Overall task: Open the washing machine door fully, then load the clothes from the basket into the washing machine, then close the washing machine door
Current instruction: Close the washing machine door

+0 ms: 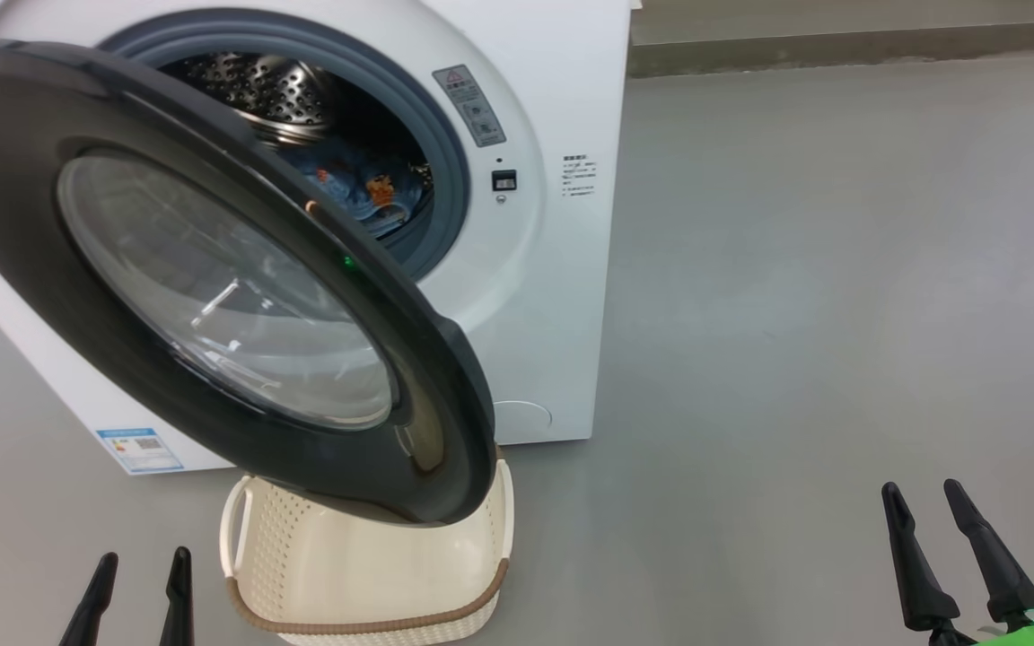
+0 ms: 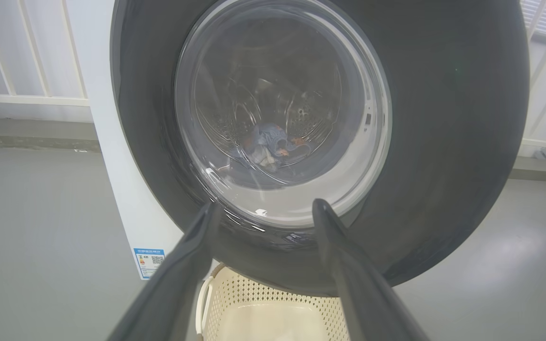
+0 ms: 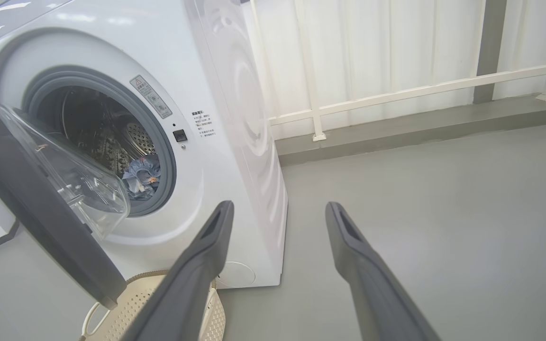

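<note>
The washing machine point(image 1: 562, 81) stands at the upper left of the head view. Its door point(image 1: 14, 135), black-rimmed with a clear glass bowl, hangs partly open over the basket point(image 1: 373, 624). The clothes point(image 1: 373, 193), blue with orange print, lie inside the steel drum; they show through the door glass point(image 2: 268, 147) and past the gasket point(image 3: 142, 175). The basket's inside point(image 2: 268, 322) looks bare. My left gripper point(image 1: 142, 558) is open at the lower left, short of the door point(image 2: 443, 118). My right gripper point(image 1: 923, 488) is open at the lower right, over bare floor.
Grey floor point(image 1: 840, 269) spreads to the right of the machine. A white railing point(image 3: 396, 90) and a low ledge run behind it. The basket point(image 3: 131, 308) sits on the floor right below the door's lower edge point(image 3: 40, 213).
</note>
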### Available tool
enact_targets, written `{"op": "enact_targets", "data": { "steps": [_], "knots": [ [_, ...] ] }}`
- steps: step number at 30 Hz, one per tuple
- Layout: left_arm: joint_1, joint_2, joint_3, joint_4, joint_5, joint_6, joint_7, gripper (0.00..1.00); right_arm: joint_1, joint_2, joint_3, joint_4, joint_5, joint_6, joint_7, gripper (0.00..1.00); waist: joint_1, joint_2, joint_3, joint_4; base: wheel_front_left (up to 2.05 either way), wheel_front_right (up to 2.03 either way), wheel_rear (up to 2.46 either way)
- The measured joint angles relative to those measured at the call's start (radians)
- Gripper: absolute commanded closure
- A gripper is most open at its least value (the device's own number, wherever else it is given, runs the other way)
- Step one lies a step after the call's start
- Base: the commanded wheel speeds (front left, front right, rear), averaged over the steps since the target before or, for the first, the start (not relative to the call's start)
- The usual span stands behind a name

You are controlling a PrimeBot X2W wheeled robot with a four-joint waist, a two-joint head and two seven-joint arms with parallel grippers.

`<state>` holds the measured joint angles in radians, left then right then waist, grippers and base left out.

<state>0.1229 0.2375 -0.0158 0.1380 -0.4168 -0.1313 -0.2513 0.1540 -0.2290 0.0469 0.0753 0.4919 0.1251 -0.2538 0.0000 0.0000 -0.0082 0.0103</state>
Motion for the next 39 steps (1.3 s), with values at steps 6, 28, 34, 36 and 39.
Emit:
{"op": "enact_targets", "data": {
  "steps": [6,28,34,36,39],
  "knots": [
    [0.0,-0.005,-0.005,-0.002,0.0,0.0,0.0,0.0,-0.002,-0.001,0.014,0.002,0.0,0.0,0.0,0.0,0.0,0.0,0.001,0.031,0.0,0.0,0.0],
    [0.0,-0.032,-0.001,-0.007,-0.007,0.0,0.0,0.0,-0.084,-0.004,0.076,0.022,0.006,0.0,0.0,0.0,0.0,0.0,0.003,0.251,0.0,0.0,0.0],
    [0.0,-0.033,-0.016,-0.006,-0.012,0.0,0.0,0.0,-0.182,-0.005,0.109,0.017,0.01,0.0,0.0,1.0,0.0,0.0,0.002,0.308,0.0,0.0,0.0],
    [0.0,-0.033,-0.018,-0.006,-0.014,0.0,0.0,0.0,-0.224,-0.005,0.118,0.005,0.011,0.0,0.0,1.0,0.0,0.0,0.0,0.322,0.0,0.0,0.0],
    [0.0,-0.032,-0.019,-0.007,-0.014,0.0,0.0,0.0,-0.288,-0.009,0.128,-0.024,0.015,0.0,0.0,1.0,0.0,0.0,-0.004,0.334,0.0,0.0,0.0]
  ]
}}
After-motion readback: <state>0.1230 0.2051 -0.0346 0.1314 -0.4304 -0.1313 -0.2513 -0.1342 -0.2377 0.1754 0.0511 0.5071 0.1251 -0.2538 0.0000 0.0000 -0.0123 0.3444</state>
